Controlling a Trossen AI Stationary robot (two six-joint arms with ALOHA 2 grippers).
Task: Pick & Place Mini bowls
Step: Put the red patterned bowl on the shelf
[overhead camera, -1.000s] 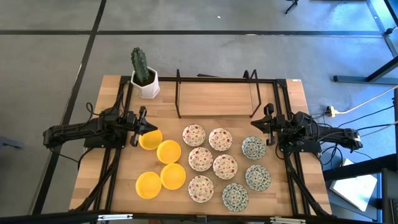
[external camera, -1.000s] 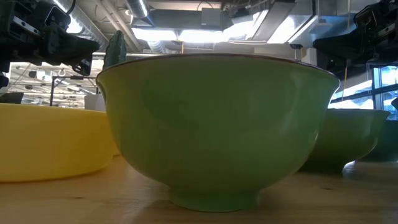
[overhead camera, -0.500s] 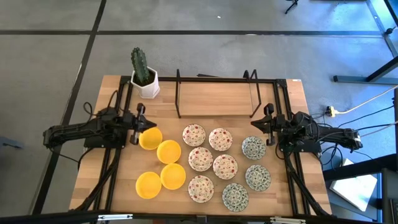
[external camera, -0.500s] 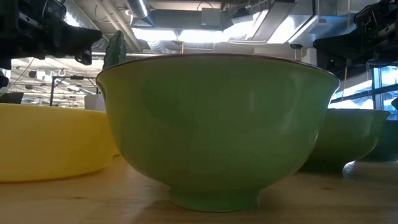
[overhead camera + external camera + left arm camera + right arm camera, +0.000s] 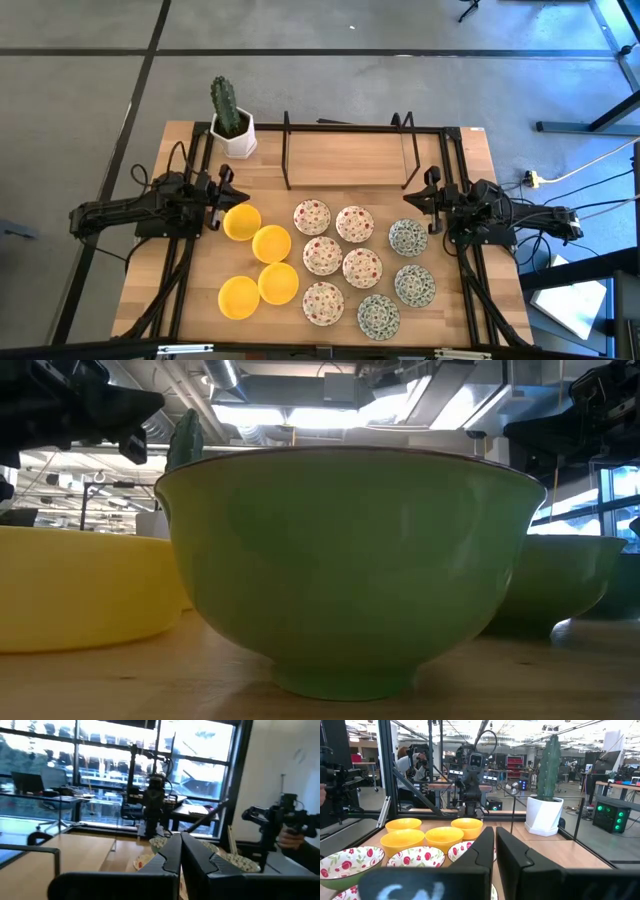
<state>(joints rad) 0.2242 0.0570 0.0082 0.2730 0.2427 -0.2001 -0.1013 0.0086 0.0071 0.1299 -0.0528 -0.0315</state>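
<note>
Left gripper (image 5: pixel 222 193): clenched, empty, beside yellow bowls (image 5: pixel 259 260). Right gripper (image 5: pixel 428 200): clenched, empty, near green-patterned bowls (image 5: pixel 408 237). Floral bowls (image 5: pixel 323 255) between.

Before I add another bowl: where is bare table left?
Free: the wood between the cactus pot, the black rack and the bowls, and the near left corner beside the yellow bowls. Crowded: the floral bowls and green-patterned bowls.
</note>
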